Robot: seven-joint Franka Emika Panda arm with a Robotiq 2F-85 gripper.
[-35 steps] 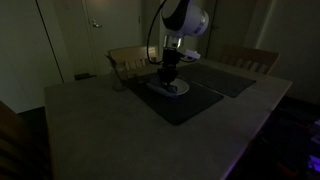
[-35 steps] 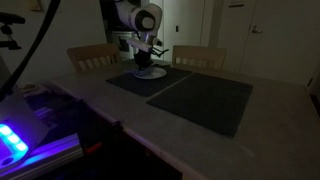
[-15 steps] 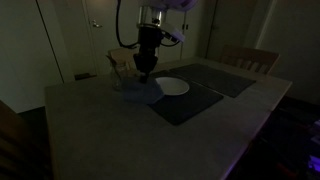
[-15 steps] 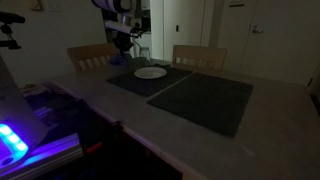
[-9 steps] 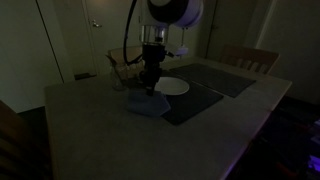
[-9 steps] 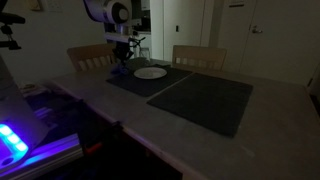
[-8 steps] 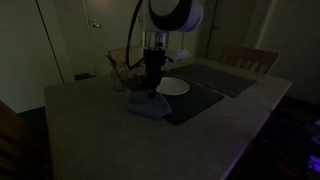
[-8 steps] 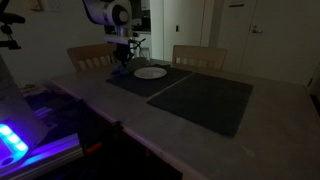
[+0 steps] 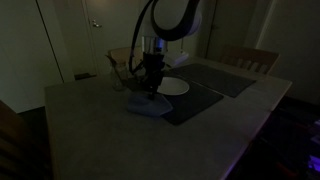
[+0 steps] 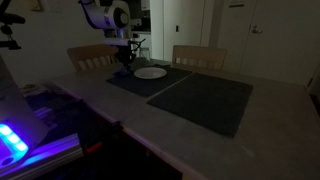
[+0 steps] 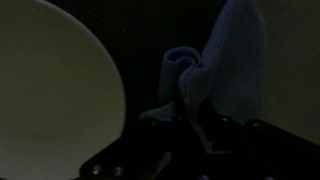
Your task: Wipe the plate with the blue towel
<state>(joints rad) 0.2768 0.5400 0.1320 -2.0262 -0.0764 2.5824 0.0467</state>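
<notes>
The blue towel (image 9: 146,106) lies crumpled across the edge of the dark placemat (image 9: 190,103). The fingers (image 9: 151,88) are down on its top fold, too dark to tell whether they pinch it. Two seconds ago it was pressed onto the plate (image 9: 174,87), now bare just behind. A chair (image 9: 248,58) stands beyond.

A pale table (image 9: 90,125) carries a dark placemat (image 9: 192,104) with another mat (image 9: 236,78) beside it; wooden chairs (image 10: 198,55) stand behind, and a blue light (image 10: 18,135) glows nearby
</notes>
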